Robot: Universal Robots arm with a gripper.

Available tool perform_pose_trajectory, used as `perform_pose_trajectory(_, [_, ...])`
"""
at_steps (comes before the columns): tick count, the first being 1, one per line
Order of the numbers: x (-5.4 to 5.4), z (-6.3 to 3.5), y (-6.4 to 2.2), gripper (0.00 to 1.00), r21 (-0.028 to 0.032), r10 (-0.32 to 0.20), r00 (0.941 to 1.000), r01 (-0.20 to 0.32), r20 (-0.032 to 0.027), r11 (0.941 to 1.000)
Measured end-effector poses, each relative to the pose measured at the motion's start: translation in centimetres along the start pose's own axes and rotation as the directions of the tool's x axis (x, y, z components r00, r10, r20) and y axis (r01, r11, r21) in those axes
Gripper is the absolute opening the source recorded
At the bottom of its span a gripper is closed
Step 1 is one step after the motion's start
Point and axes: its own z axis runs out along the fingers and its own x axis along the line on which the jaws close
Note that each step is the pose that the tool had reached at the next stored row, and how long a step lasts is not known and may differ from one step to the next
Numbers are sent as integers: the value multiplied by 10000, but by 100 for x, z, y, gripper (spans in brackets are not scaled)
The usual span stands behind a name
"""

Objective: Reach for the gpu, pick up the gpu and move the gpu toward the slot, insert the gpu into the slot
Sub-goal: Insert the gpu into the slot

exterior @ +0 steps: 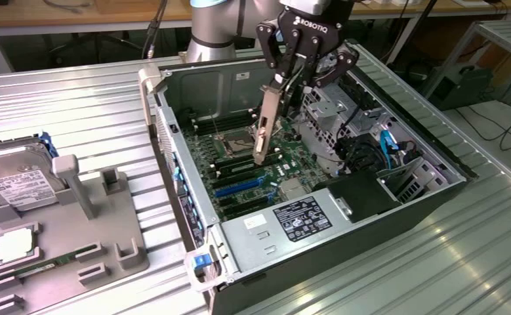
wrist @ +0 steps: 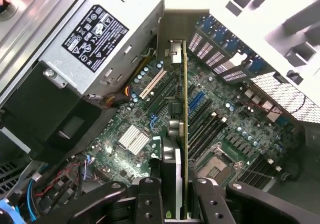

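Item, gpu [exterior: 265,125]: we are logging it pinched in the gripper [wrist: 180,184], hanging over the motherboard [exterior: 280,173] (lifted; blue slot [exterior: 237,188] not yet filled).

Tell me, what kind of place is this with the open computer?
Probably a robotics lab or workshop: a robot gripper holds a gpu inside an open computer case on a metal table, with workbenches behind.

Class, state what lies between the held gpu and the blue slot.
In the wrist view, only a bare sliver of green motherboard shows between the gpu and the blue slot; the card hangs above the board.
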Motion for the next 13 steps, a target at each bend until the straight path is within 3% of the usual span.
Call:
perform_pose_trajectory(5, [0,14,-1,28,-17,953,9954,-953,56,9954])
perform_pose_trajectory(6, [0,19,-1,28,-26,1309,9914,-1309,76,9914])
perform_pose_trajectory(10, [-1,28,-1,28,-43,2008,9796,-2007,116,9796])
perform_pose_trajectory(13, [0,34,-2,28,-59,2534,9673,-2533,146,9674])
